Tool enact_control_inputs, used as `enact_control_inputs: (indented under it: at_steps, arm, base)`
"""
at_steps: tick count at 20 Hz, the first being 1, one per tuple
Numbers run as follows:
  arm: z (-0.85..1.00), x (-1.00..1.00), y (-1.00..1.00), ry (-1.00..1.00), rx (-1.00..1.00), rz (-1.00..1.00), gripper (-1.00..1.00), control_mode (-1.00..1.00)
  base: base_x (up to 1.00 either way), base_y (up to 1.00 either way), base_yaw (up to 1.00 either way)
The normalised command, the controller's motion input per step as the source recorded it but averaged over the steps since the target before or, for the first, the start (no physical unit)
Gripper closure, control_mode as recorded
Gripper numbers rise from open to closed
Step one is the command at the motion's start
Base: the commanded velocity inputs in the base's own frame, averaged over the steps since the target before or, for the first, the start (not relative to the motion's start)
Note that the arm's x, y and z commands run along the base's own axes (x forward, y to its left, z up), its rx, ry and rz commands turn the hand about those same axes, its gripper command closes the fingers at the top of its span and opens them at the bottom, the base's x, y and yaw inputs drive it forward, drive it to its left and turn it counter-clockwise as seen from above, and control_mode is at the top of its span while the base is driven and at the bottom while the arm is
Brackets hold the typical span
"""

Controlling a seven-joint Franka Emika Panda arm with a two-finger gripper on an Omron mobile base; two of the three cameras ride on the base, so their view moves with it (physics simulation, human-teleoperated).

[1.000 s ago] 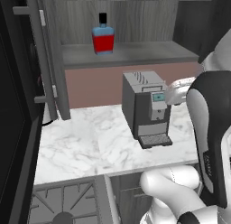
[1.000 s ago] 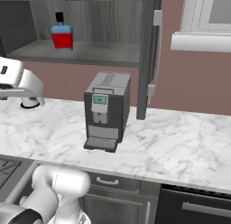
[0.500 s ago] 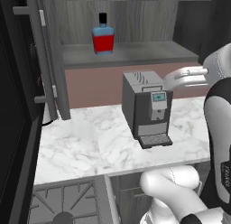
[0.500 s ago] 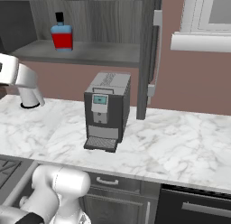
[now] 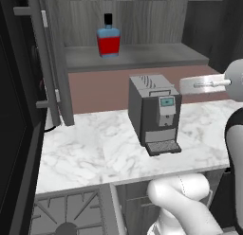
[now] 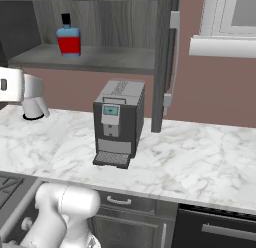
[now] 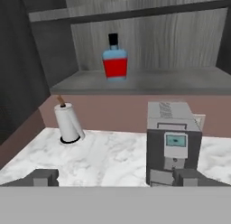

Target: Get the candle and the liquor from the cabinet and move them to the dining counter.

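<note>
The liquor, a blue bottle with a red band and black cap, stands upright on the lower shelf of the open cabinet. My gripper is open, its two fingertips spread wide with nothing between them. It hangs in front of the shelf and below it, well short of the bottle. My white hand hovers above the worktop beside the coffee machine. The candle and the dining counter are out of view.
A dark coffee machine stands on the marble worktop under the shelf. A paper towel roll stands to its side. The open cabinet doors hang down on both sides. A stove lies low in front.
My hand has risen a little beside the coffee machine and drawn slightly away from it. The bottle has not moved.
</note>
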Motion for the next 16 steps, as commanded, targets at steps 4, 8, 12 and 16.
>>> enact_control_inputs:
  at_steps: [4, 8, 12, 16]
  arm:
    - [0.14, 0.0, 0.0, -0.19, 0.0, 0.0, -1.0, -1.0]
    - [0.36, -0.08, 0.0, -0.04, 0.0, 0.0, -1.0, -1.0]
    - [0.38, -0.01, 0.12, 0.0, 0.0, 0.0, -1.0, -1.0]
    - [0.39, 0.0, 0.13, 0.0, 0.0, -0.01, -1.0, -1.0]
  base:
    - [0.0, 0.0, 0.0]
    - [0.0, 0.0, 0.0]
    - [0.0, 0.0, 0.0]
    - [0.0, 0.0, 0.0]
